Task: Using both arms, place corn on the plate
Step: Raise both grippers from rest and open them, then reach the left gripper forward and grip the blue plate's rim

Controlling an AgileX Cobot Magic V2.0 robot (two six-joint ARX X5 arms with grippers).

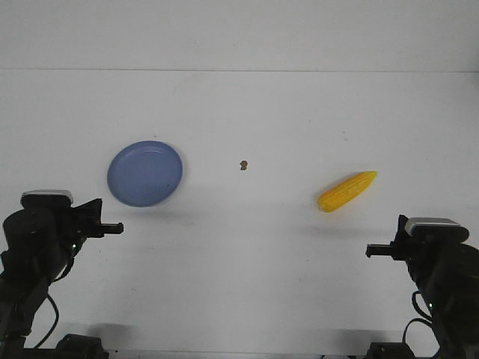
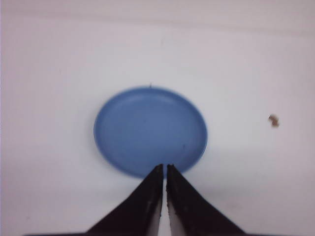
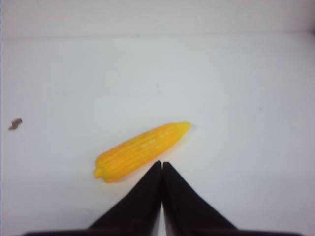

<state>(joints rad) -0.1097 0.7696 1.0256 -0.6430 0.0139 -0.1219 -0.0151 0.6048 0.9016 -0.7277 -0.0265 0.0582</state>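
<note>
On the white counter [image 1: 247, 247], the blue plate [image 1: 145, 173] sits in the left half of the front view, a little above mid-height, flat and with nothing on it. The yellow corn [image 1: 347, 191] lies well apart from it in the right half of the frame, resting directly on the counter and slanted, its tapered tip pointing toward the upper right and its blunt end toward the lower left. Between the two, near the centre of the frame, is a tiny brown speck [image 1: 243, 165]. The left arm [image 1: 34, 247] occupies the lower left corner, its pincer [image 1: 114, 228] pointing toward the middle of the frame, just below the plate and not touching it. The right arm [image 1: 441, 269] fills the lower right corner, its pincer [image 1: 372, 251] aimed inward, below the corn and clear of it. In the left wrist view the two black fingers [image 2: 142, 201] come together at their tips with only a thin slit between them, so that pincer is closed on nothing, the plate's near rim right ahead of the tips. In the right wrist view the fingers [image 3: 140, 201] likewise meet at a point, closed and empty, with the corn lying just beyond them.
</note>
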